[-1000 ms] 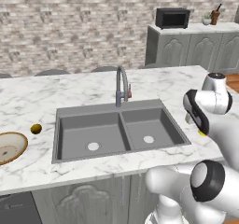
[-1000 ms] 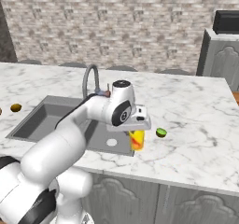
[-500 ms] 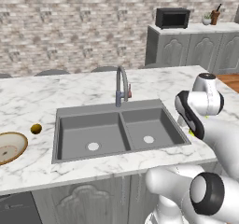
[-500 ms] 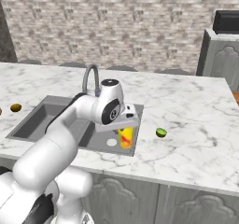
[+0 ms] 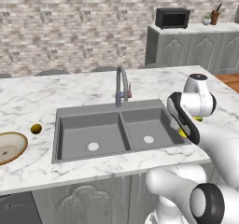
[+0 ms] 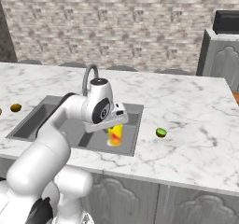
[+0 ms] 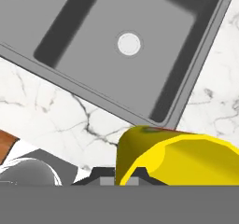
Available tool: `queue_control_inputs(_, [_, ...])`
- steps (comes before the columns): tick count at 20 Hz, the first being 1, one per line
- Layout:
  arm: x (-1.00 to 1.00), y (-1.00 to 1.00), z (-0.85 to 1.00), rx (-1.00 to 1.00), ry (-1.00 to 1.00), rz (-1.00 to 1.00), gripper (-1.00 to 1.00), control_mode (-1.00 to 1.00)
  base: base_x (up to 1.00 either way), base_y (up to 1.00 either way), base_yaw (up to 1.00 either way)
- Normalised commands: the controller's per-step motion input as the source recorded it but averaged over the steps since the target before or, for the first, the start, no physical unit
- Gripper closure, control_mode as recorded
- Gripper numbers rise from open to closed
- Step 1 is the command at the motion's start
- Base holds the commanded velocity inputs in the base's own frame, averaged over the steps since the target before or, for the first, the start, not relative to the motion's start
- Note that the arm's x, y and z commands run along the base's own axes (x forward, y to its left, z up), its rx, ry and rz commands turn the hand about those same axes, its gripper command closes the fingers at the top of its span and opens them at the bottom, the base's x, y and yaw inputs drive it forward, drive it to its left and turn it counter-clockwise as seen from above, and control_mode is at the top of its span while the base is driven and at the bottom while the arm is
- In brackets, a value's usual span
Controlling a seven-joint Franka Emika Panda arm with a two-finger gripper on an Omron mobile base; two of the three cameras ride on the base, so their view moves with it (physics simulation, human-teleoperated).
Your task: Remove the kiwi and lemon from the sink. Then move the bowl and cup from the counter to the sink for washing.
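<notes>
Yellow cup (image 6: 115,135), clamped in the tool (image 6: 114,125), has swung from the tabletop (image 6: 196,129) to the sink's (image 6: 133,146) right edge at frame centre, nearly ready for lowering.

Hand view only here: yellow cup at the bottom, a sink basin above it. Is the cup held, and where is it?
Observer: Held. The pincer is shut on the cup and holds it above the front right corner of the sink.
Operator: Bowl?
Observer: The bowl sits on the counter, left of the sink.
Operator: Fruit out?
Observer: Yes. A golden-brown fruit lies on the counter between bowl and sink. A green fruit lies on the counter to the sink's right.
</notes>
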Motion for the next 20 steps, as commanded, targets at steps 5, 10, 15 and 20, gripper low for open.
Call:
queue_control_inputs(5, [0.00, 0.40, 0.01, 0.00, 0.00, 0.15, 1.00, -1.00, 0.00, 0.00, 0.00])
queue_control_inputs(10, [0.02, 0.39, 0.01, 0.00, 0.00, 0.16, 1.00, -1.00, 0.00, 0.00, 0.00])
queue_control_inputs(15, [0.02, 0.39, 0.00, 0.00, 0.00, 0.16, 1.00, -1.00, 0.00, 0.00, 0.00])
queue_control_inputs(20, [0.02, 0.40, 0.00, 0.00, 0.00, 0.16, 1.00, -1.00, 0.00, 0.00, 0.00])
